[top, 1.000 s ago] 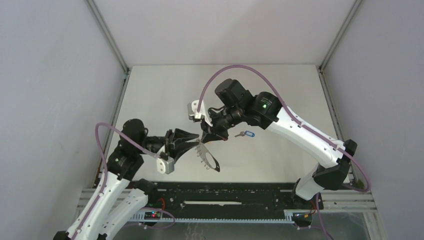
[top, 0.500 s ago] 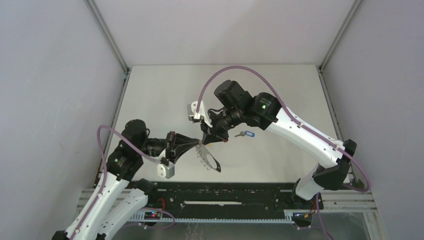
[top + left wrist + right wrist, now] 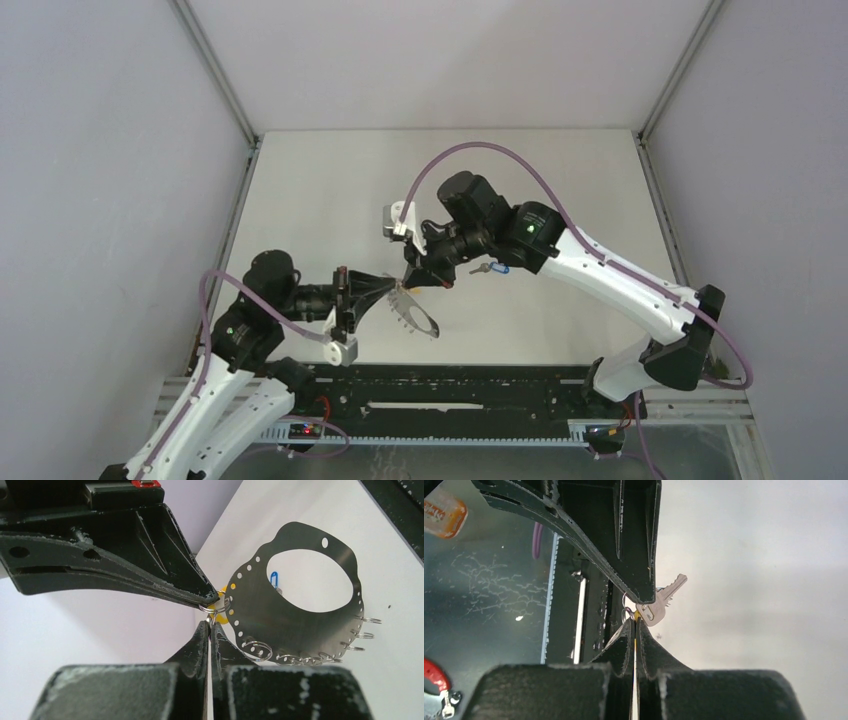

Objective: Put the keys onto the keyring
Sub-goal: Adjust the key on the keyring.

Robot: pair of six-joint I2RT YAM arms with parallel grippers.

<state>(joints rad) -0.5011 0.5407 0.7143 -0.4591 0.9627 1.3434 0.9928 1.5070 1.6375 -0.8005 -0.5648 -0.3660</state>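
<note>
- From the top camera we see the left arm reach in low from the near left corner, its forearm nearly level, with the left gripper (image 3: 393, 290) pointing right. The right arm arches over the table (image 3: 330, 190) from the near right corner, and the right gripper (image 3: 410, 280) points down and to the left. The two tips meet.
- The keyring (image 3: 406, 306) sits just below that meeting point, running toward the near edge. The blue key (image 3: 492, 268) lies on the table just right of the right wrist, apart from the ring.
- In the left wrist view we see the left fingers (image 3: 197, 650) pressed flat together. Their tips meet at the lower edge of a small wire loop (image 3: 215, 608) on the keyring's rim. We cannot tell whether they truly nip it.
- The right gripper comes in from the upper left, its tip against the same loop. The keyring faces this camera, raised off the table, with more small loops (image 3: 257, 650) along its lower edge.
- A sliver of the yellow key (image 3: 223, 618) peeks from behind the rim, and the blue key shows through the hole.
- In the right wrist view we see the right fingers (image 3: 621, 647) clenched on the yellow head, seen edge-on. The metal blade sticks out to the right, past the left gripper's tip.
- An orange tag (image 3: 441, 512) at the upper left carries red print too blurred for us to read.
</note>
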